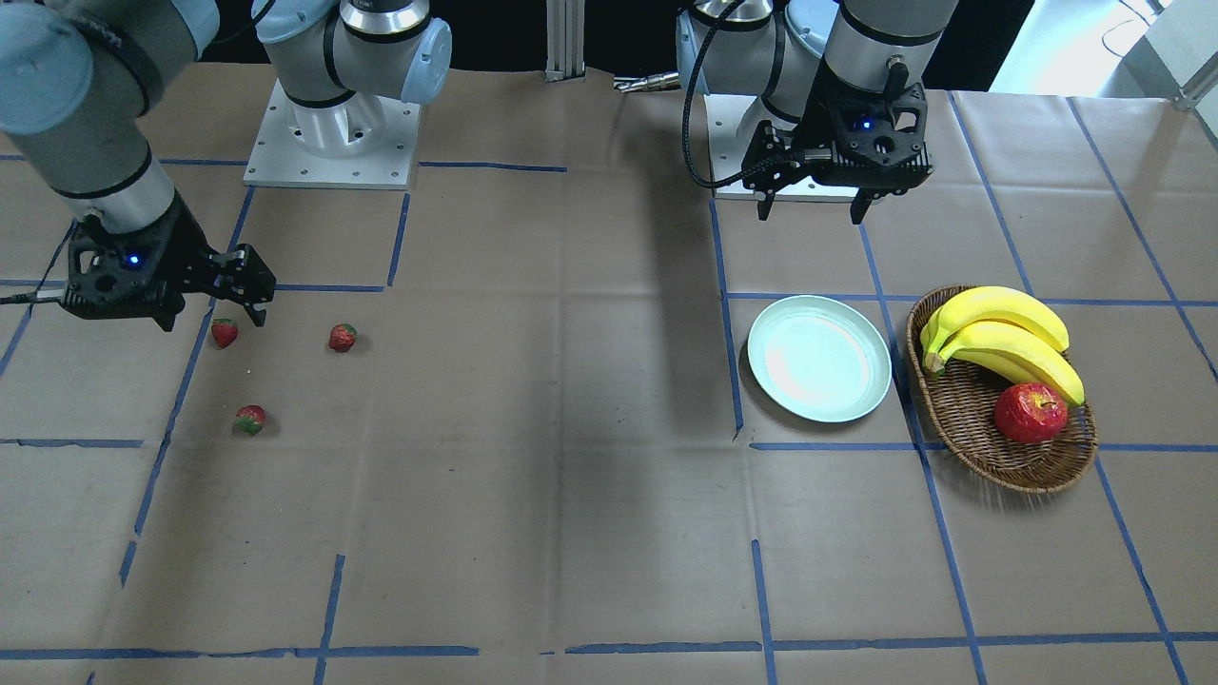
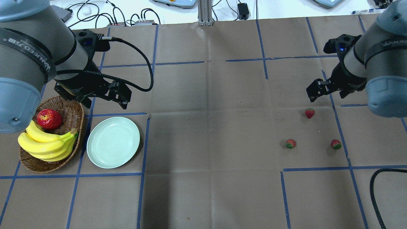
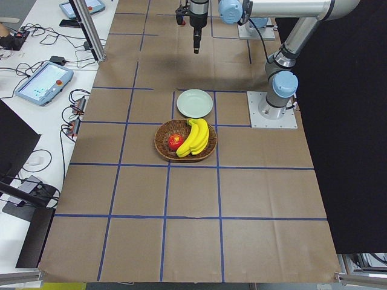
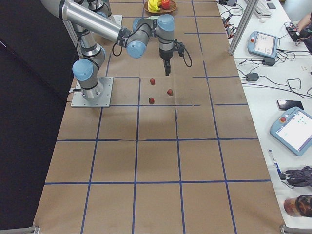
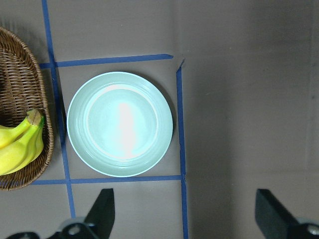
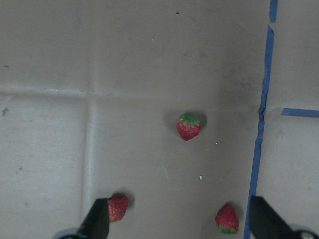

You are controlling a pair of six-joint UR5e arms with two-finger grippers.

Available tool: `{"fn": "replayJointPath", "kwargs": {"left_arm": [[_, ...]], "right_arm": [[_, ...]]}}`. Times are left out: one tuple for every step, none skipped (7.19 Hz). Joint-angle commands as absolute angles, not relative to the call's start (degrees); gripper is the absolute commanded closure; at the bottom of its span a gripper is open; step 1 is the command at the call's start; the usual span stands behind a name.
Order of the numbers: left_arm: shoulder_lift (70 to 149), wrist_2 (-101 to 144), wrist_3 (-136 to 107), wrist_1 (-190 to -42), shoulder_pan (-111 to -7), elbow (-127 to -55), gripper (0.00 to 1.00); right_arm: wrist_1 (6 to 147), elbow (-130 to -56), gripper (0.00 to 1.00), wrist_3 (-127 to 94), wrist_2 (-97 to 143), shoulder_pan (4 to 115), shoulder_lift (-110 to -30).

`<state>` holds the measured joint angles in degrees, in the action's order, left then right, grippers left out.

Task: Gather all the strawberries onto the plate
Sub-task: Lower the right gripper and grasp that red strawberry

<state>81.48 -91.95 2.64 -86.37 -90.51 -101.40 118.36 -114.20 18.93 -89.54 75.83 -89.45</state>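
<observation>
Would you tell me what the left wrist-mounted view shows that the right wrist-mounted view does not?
Only left wrist: an empty round pale mint-green plate beside a brown wicker basket holding yellow bananas. Only right wrist: three small red toy strawberries lying apart. Both: brown paper table cover, blue tape lines, and an open gripper at the bottom, left gripper and right gripper respectively.

My left gripper (image 5: 184,199) hangs open, facing the plate (image 5: 119,124).
The pale green plate lies just ahead of my spread fingers (image 5: 102,211), nearer the left one. A wicker basket (image 5: 22,74) holding bananas (image 5: 20,147) sits just beside the plate, farther left.
</observation>
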Motion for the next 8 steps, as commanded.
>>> {"fn": "replayJointPath", "kwargs": {"left_arm": [[81.47, -91.93, 2.64, -86.48, -90.53, -101.43, 0.0], [81.47, -91.93, 2.64, -86.4, -90.53, -101.43, 0.0], [81.47, -91.93, 2.64, -86.48, -90.53, -101.51, 0.0], [81.47, -91.93, 2.64, -86.48, -90.53, -101.51, 0.0], [81.47, -91.93, 2.64, -86.48, -90.53, -101.51, 0.0], [81.47, -91.76, 2.64, -86.57, -90.53, -101.51, 0.0], [81.82, -91.32, 2.64, -86.31, -90.53, -101.6, 0.0], [81.74, -91.23, 2.64, -86.31, -90.53, -102.3, 0.0]], "right_arm": [[126.1, -116.1, 0.0, 18.98, -89.74, 75.76, -80.64], [130.91, -116.1, 0.0, 18.9, -89.74, 75.59, -75.98], [135.31, -116.19, 0.0, 18.81, -90.17, 75.5, -72.54], [135.7, -116.19, 0.0, 18.72, -90.26, 75.41, -70.68], [135.27, -116.19, 0.0, 18.72, -91.48, 75.41, -70.66], [135.18, -116.19, 0.0, 18.72, -92.63, 75.41, -70.32], [134.91, -116.19, 0.05, 18.63, -93.25, 75.41, -70.4], [131.78, -116.28, 0.13, 18.46, -93.43, 75.41, -70.49]]}}
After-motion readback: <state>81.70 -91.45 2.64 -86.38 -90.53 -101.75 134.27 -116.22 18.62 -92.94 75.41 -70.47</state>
